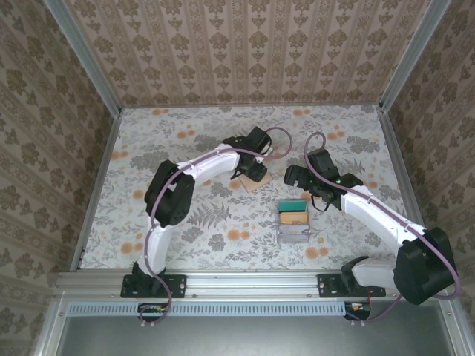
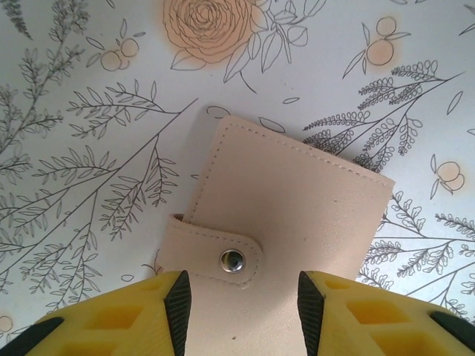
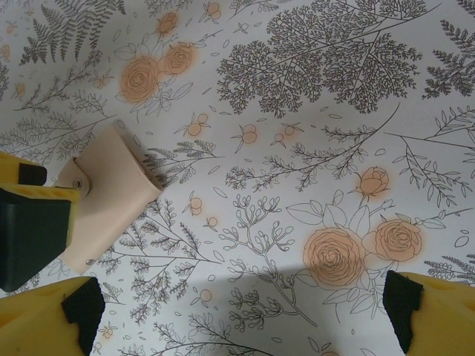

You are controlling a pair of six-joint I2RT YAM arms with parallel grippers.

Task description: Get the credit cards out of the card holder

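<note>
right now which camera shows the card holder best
Left wrist: the card holder is close up, closed, its strap snapped shut. Right wrist shows it small at the left edge, partly covered; top external shows a small tan corner, far off.

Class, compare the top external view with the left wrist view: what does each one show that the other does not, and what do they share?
Top external: the right gripper near the left gripper, and a clear box with teal and yellowish contents in front of them. Left wrist: close detail, namely a fastened snap stud on the closing tab, edge stitching, and the left gripper's yellow fingers standing apart. Shared: the tan card holder lying on the floral table beneath the left gripper.
</note>
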